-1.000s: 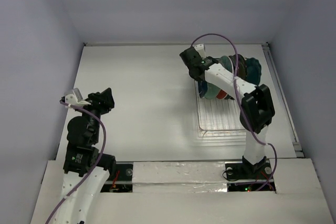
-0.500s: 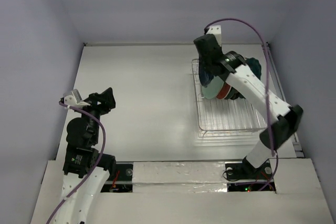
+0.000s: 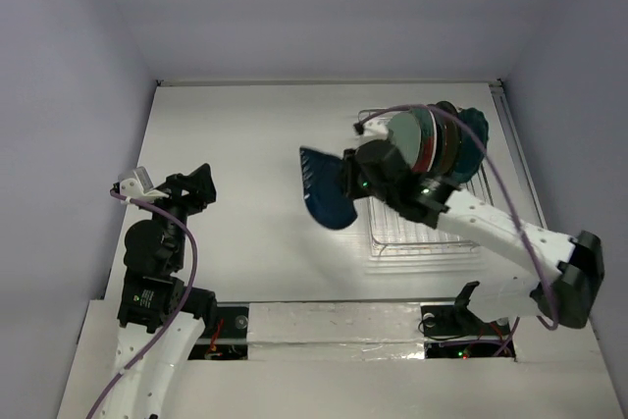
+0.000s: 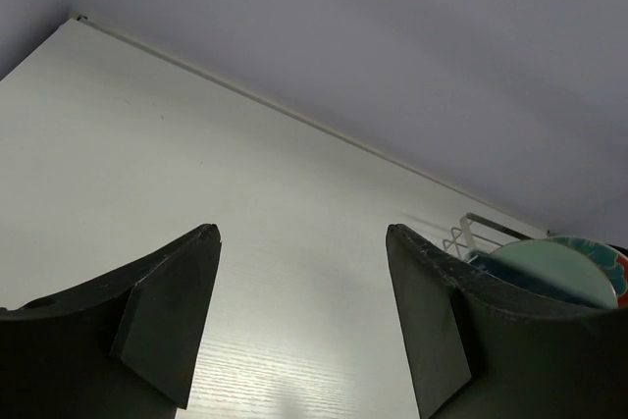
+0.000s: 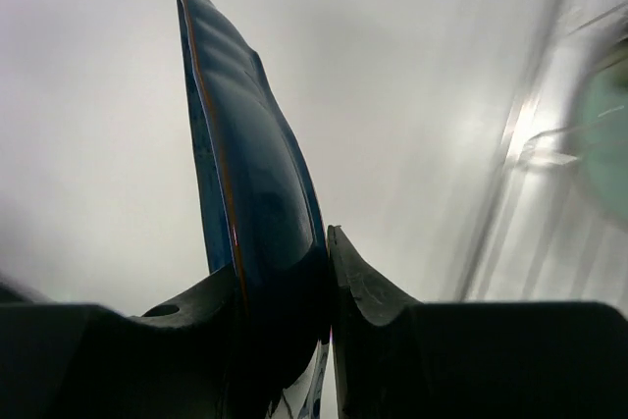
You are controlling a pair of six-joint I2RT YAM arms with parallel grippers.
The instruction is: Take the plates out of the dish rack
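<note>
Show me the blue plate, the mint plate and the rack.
blue plate point(image 3: 329, 195): top view, middle of its face.
mint plate point(image 3: 403, 132): top view, its front face.
rack point(image 3: 397, 235): top view, bare near wires.

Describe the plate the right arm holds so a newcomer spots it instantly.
Find the wire dish rack at the table's right. Just left of it, the right fingers pinch a dark blue plate. Unlike the round racked plates, it is leaf-shaped.

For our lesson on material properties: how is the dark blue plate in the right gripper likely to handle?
Probably stiff: the dark blue plate shows no sag though the right gripper pinches only one edge. Likely slippery: its glaze shines. Possibly fragile: it looks like thin ceramic held above the table.
</note>
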